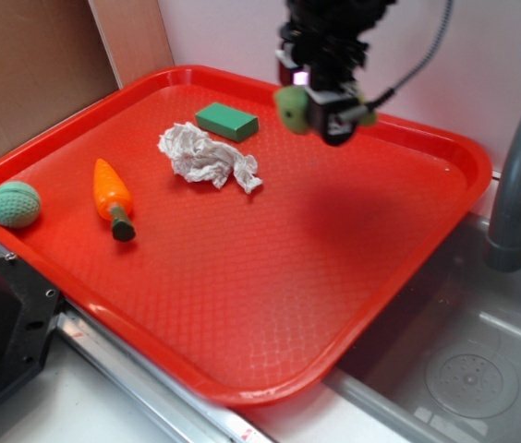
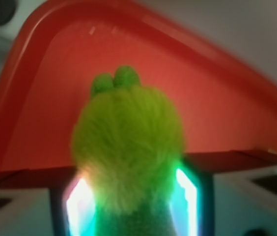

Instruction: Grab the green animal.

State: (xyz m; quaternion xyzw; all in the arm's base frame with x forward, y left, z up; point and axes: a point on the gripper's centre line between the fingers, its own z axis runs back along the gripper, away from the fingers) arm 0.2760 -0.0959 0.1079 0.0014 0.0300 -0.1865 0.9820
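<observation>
My gripper [image 1: 327, 103] hangs in the air above the far side of the red tray [image 1: 445, 221], shut on the green animal [image 1: 291, 107], a small fuzzy yellow-green plush turtle. In the wrist view the green animal [image 2: 128, 147] fills the middle of the frame between my fingers [image 2: 186, 199], its two small green feet pointing away from the camera. The glowing pads press against both sides of the plush body, which is clear of the tray floor.
On the tray lie a flat green block [image 1: 226, 121], a crumpled white cloth [image 1: 207, 158], an orange carrot toy [image 1: 112, 197] and a teal crocheted ball [image 1: 14, 204]. A grey faucet [image 1: 519, 175] and a sink basin [image 1: 468, 369] stand to the right.
</observation>
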